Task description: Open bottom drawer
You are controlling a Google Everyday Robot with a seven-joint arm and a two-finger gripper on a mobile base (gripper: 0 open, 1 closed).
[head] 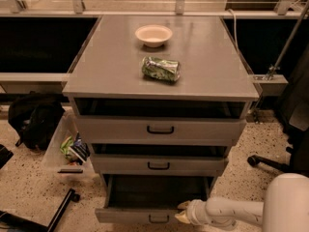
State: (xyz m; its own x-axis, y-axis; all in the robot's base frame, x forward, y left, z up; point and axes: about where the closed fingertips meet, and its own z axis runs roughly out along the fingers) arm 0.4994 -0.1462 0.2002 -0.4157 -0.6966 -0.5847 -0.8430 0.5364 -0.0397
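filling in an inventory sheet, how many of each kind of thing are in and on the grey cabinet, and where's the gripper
drawers: 3 (top drawer, middle drawer, bottom drawer)
bowl: 1
green packet: 1
total: 5
gripper: at the right end of the bottom drawer's front

Bottom drawer (130, 214) stands pulled out, grey inside showing; black bar handle (158, 219) on its front. Gripper (181, 211) at the front's right end, white arm (231, 211) reaching in from the right. On cabinet top (207, 66): cream bowl (153, 35) toward the back, crumpled green packet (161, 68) nearer the front edge.
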